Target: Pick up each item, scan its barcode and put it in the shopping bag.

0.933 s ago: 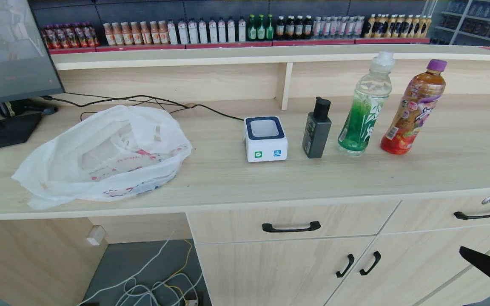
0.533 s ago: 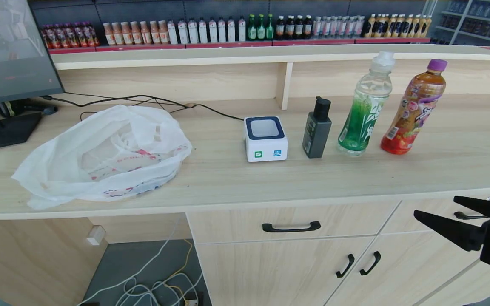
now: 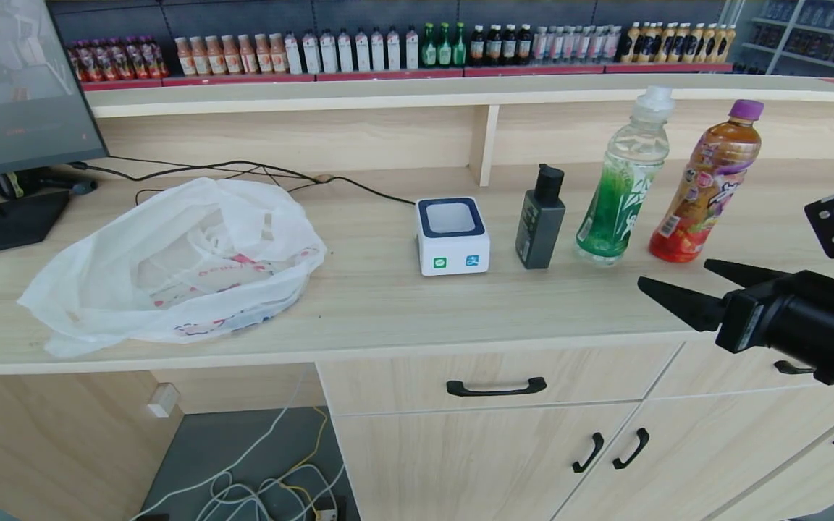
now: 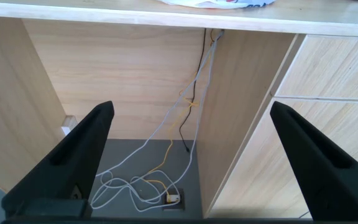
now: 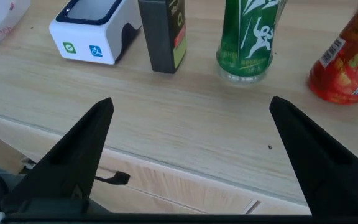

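Wooden counter [image 3: 388, 297] carries three items standing upright in a row to the right of the white scanner [image 3: 452, 235]: a dark pump bottle [image 3: 540, 221], a green bottle [image 3: 623, 188] and an orange tea bottle [image 3: 706, 188]. None is yet in the shopping bag [image 3: 171, 268], which lies open at the left. The right gripper [image 3: 674, 273] hovers at the counter's front edge, jaws spread wide, pointing toward the bottles; the left gripper [image 4: 191, 109] hovers in front of the counter, above its height, also spread. This looks like the first pick. A good grasp straddles one bottle's body at mid-height, level, clear of its close neighbour so nothing topples, and leaves the barcode uncovered for the scanner.
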{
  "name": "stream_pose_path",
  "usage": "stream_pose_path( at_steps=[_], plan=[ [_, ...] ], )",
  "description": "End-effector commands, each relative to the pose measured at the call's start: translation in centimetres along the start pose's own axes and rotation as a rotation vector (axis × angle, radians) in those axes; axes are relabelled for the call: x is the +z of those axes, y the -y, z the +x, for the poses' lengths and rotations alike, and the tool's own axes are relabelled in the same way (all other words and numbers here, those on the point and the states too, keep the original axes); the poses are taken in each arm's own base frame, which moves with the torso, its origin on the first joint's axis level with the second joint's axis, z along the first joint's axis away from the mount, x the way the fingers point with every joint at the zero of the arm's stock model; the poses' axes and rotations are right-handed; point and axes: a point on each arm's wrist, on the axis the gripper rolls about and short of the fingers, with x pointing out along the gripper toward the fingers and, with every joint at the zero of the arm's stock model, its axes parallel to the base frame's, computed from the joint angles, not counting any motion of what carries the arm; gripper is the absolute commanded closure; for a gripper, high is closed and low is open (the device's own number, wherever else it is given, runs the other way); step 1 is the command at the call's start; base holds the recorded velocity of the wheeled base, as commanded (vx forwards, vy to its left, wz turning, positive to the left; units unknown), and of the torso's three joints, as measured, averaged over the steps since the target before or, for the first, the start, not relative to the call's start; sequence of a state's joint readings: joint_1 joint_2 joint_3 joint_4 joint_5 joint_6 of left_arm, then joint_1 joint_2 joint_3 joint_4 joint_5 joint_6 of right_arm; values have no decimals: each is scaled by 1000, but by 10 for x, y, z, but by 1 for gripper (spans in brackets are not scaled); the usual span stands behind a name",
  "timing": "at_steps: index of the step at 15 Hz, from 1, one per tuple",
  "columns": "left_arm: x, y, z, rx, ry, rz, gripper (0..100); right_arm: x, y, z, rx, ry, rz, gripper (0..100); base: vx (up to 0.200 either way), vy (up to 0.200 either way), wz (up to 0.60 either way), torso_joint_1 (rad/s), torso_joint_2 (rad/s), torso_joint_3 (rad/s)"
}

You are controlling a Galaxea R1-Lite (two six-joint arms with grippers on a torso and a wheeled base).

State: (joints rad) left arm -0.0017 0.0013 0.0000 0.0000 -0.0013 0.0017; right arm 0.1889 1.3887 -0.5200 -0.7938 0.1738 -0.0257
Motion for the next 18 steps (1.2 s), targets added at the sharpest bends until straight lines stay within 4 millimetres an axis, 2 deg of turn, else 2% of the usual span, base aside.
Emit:
stream_pose_path(
  at_steps=[1,4,9,13,18],
  plan=[
    [0,0,0,0,0,0,0,3,-4,11,25,18,-16,0,0,0,0,0,0,0],
    [0,0,0,0,0,0,0,-3,-8,29,28,53,-42,0,0,0,0,0,0,0],
    [0,0,0,0,0,0,0,-13,-22,78,-15,184,-45,0,0,0,0,0,0,0],
    [0,0,0,0,0,0,0,-9,-33,111,-38,243,-36,0,0,0,0,0,0,0],
    [0,0,0,0,0,0,0,-12,-34,123,-37,240,-37,0,0,0,0,0,0,0]
  ],
)
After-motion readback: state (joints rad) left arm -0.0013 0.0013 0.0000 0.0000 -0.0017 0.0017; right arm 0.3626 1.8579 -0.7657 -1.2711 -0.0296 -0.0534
